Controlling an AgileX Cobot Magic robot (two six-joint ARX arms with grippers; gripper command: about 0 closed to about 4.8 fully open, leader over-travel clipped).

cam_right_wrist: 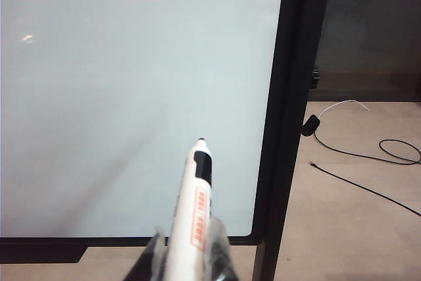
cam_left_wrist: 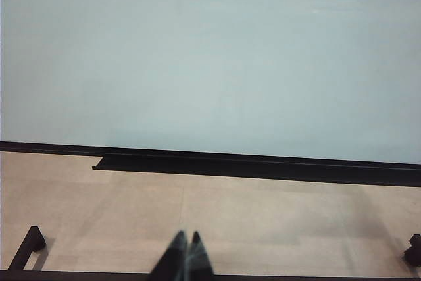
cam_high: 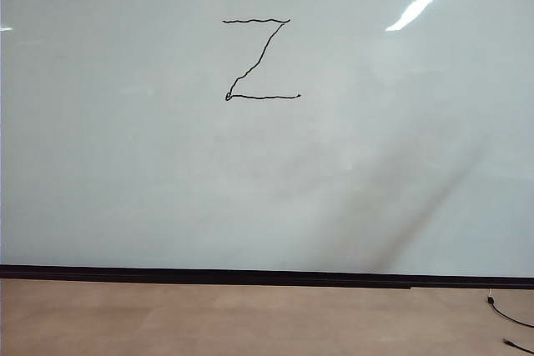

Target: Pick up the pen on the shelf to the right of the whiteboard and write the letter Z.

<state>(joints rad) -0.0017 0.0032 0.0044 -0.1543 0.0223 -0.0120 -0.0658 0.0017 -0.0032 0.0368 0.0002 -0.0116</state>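
Holding the pen [cam_right_wrist: 196,208] clamped, the right gripper [cam_right_wrist: 187,255] faces the whiteboard [cam_high: 125,164] bearing the letter Z [cam_high: 260,59]; the left gripper [cam_left_wrist: 185,255] is closed, empty, above the floor [cam_left_wrist: 263,222].

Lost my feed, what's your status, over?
Left gripper shut, idle near floor. Right gripper shut on pen, off whiteboard. Letter Z drawn. Nothing obstructing.

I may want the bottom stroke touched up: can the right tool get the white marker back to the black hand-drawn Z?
Probably yes. The right tool grips the white marker, tip toward the glossy pale whiteboard, nothing between; the Z is outside its wrist view.
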